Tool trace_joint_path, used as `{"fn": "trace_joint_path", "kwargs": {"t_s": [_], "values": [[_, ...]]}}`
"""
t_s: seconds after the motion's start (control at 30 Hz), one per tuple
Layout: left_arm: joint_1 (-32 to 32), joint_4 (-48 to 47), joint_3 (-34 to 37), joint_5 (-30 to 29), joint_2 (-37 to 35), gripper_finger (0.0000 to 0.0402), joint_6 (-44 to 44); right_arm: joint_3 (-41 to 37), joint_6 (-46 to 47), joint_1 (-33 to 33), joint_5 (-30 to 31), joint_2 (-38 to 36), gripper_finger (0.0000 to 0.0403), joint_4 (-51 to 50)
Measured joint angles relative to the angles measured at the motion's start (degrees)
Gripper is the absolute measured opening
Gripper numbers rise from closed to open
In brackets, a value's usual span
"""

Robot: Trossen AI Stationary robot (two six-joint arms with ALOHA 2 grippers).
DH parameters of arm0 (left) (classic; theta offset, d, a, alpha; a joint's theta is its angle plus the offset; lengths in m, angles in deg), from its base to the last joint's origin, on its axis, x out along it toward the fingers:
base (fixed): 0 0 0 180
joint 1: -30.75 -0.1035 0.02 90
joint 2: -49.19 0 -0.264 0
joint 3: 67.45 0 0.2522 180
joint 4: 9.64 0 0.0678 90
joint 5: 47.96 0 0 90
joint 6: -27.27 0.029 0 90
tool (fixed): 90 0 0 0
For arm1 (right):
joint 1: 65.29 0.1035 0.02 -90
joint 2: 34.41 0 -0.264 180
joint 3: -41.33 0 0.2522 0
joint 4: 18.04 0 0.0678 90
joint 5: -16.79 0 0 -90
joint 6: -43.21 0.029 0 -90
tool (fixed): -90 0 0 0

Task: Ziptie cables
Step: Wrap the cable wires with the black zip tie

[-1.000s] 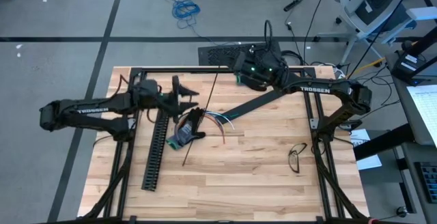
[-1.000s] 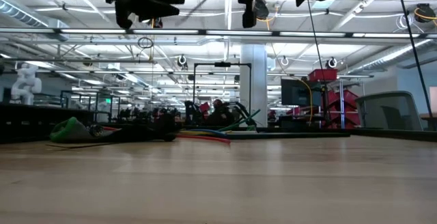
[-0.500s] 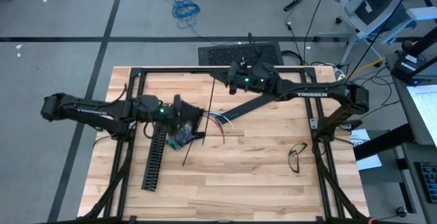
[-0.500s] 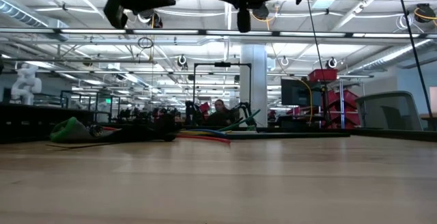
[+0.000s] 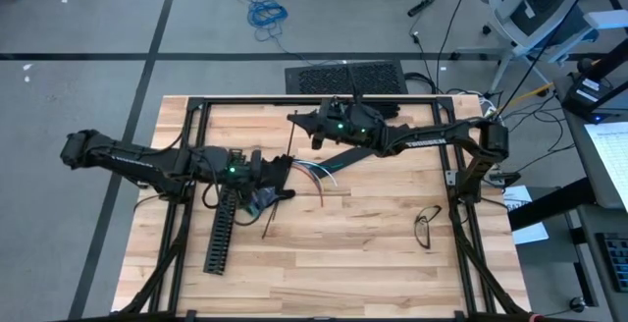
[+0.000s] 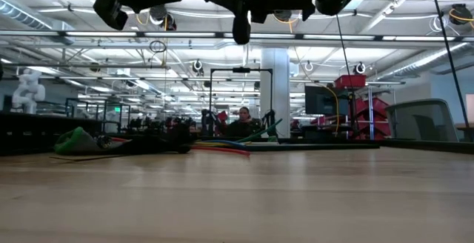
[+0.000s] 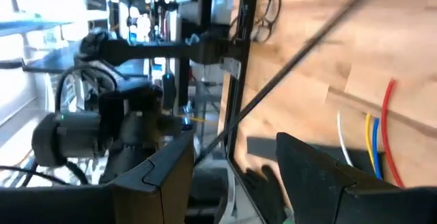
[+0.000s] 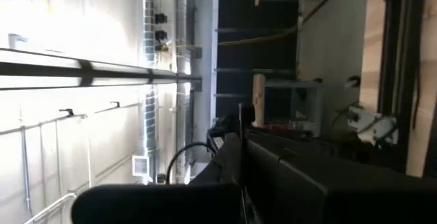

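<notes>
The cables (image 5: pixel 312 173) lie on the wooden surface (image 5: pixel 373 243) near its middle, their coloured ends fanned out beside a dark bundle (image 5: pixel 263 196), with a long black slotted channel (image 5: pixel 224 219) just to the left and a pair of glasses (image 5: pixel 426 226) well apart on the right. The left gripper (image 5: pixel 279 172) hangs over the bundle end of the cables with its 2 fingers (image 7: pixel 321 176) parted and nothing between them. The right gripper (image 5: pixel 297 119) is raised near the far edge, fingers pressed together around a thin black strip (image 5: pixel 291 141).
</notes>
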Motion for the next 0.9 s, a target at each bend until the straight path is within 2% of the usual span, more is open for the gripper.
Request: {"fn": "trace_joint_path", "kwargs": {"t_s": [0.1,0.2,0.43,0.6,0.9], "values": [[0.9,0.0,0.0,5.1,0.0,0.0203,-0.3,0.0,-1.7,-0.6,1.9,0.0,0.0,0.0],[2.5,-0.1,0.0,6.8,0.0,0.0203,-3.5,0.0,-3.1,-1.9,2.0,0.0,0.0,0.2],[4.6,-0.2,0.0,5.7,0.3,0.0203,-4.7,0.0,-4.3,-3.2,1.1,0.0,0.0,0.0],[4.7,-0.6,0.0,2.7,0.3,0.0203,-4.7,0.0,-4.9,-3.1,-2.2,-0.3,0.0,-0.2],[4.7,-4.1,0.0,2.6,0.3,0.0202,-4.7,0.0,-5.6,-3.2,-4.7,-0.3,0.0,-0.2]]}}
